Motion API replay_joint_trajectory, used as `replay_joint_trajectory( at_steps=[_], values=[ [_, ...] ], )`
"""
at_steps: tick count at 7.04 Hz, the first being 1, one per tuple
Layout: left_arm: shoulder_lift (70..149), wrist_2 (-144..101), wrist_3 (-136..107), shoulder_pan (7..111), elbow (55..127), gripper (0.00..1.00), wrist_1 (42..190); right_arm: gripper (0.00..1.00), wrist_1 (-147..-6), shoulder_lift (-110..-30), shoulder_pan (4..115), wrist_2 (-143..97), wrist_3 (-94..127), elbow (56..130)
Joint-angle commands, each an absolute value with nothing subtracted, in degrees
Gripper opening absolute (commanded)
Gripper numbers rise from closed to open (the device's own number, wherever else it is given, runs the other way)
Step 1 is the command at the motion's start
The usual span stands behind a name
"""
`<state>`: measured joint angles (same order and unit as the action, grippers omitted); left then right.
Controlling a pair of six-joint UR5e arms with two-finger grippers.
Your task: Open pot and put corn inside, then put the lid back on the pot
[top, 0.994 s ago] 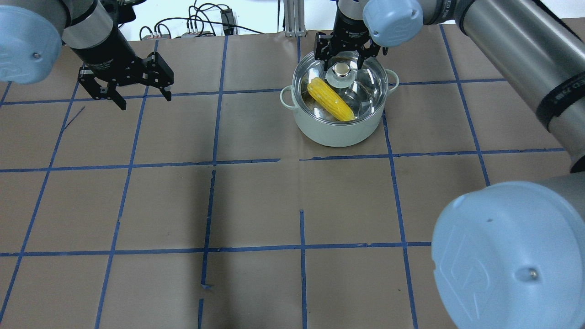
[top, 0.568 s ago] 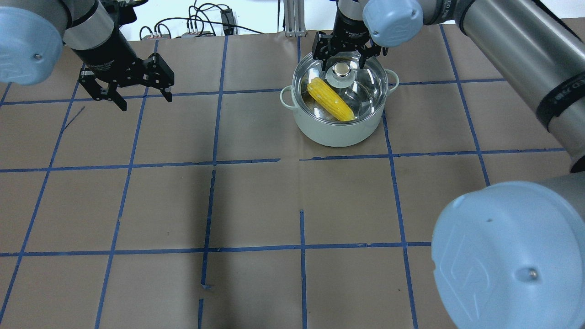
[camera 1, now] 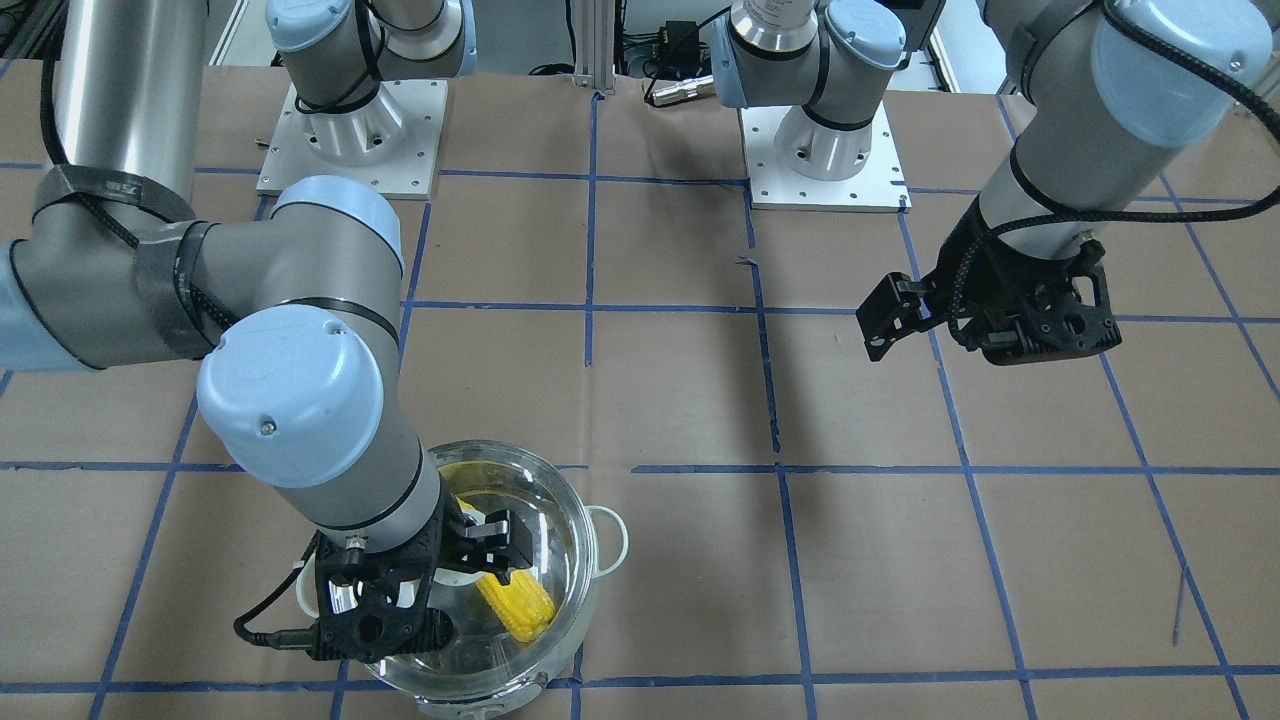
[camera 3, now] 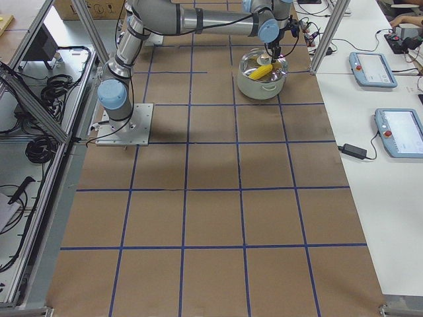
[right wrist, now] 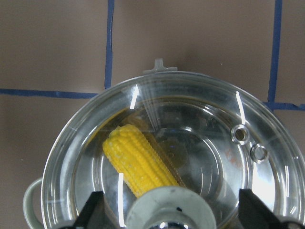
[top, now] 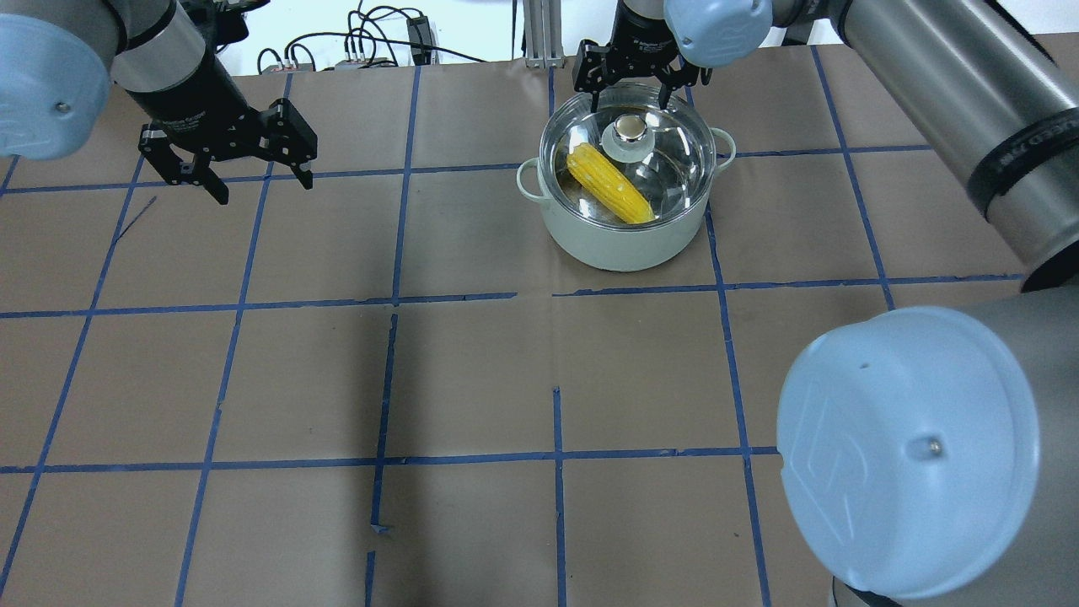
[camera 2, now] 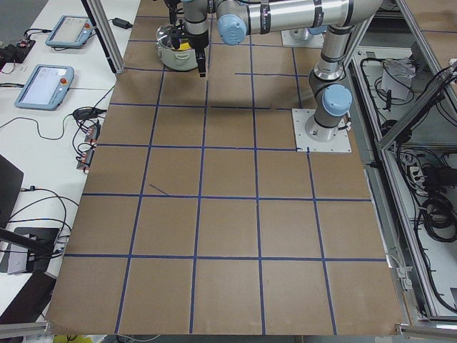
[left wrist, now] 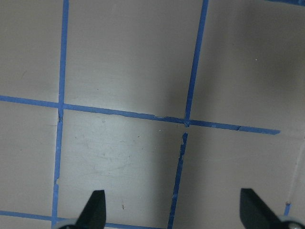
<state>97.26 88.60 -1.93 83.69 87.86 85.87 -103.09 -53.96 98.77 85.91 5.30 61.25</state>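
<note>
The pale mint pot [top: 624, 244] stands at the far right of the table. The yellow corn [top: 609, 184] lies inside it, seen through the glass. The clear lid [top: 674, 169] sits on the pot, its shiny knob [top: 628, 128] free. My right gripper [top: 630, 84] hangs open just above and beyond the knob and holds nothing. In the right wrist view the lid [right wrist: 205, 138], the corn [right wrist: 138, 160] and the knob's grey disc [right wrist: 169, 205] lie below the spread fingertips [right wrist: 93, 207]. My left gripper [top: 265, 190] is open and empty over bare table at the far left.
Brown paper with blue tape lines [top: 556, 459] covers the table. Cables [top: 371, 42] lie past the far edge. My right arm's elbow [top: 906, 451] fills the near right of the overhead view. The left wrist view shows only taped paper [left wrist: 183, 121].
My right gripper has opened wider above the lid knob; the lid stays on the pot. My left gripper has barely moved.
</note>
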Motion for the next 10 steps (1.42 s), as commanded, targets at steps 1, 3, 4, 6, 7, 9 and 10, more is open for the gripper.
replay_joint_trajectory(
  at_steps=[1, 3, 4, 6, 7, 9, 10],
  values=[
    [97.99, 88.51, -1.93, 83.58, 87.89, 1.00, 85.61, 0.99, -101.16, -51.60, 98.01, 86.13, 3.27, 54.69],
    [98.17, 88.59, -1.93, 83.58, 87.98, 1.00, 85.52, 0.99, -100.99, -52.90, 95.90, 86.65, -1.74, 54.23],
    [98.17, 88.59, -1.93, 83.58, 87.98, 1.00, 85.43, 0.98, -99.51, -54.65, 95.54, 87.10, -2.71, 54.58],
    [98.17, 88.51, -1.93, 83.58, 87.98, 1.00, 85.43, 0.98, -93.63, -58.16, 92.57, 87.01, -6.21, 54.84],
    [98.35, 88.51, -1.85, 83.50, 87.98, 1.00, 85.34, 0.95, -91.17, -60.36, 90.81, 86.75, -9.46, 56.24],
    [98.70, 88.51, -1.85, 83.50, 87.98, 1.00, 84.82, 0.95, -91.14, -68.77, 89.56, 86.05, -9.49, 65.87],
    [98.79, 88.51, -1.85, 83.58, 87.98, 1.00, 84.73, 0.96, -91.06, -73.60, 89.65, 86.22, -9.23, 70.96]
  ],
)
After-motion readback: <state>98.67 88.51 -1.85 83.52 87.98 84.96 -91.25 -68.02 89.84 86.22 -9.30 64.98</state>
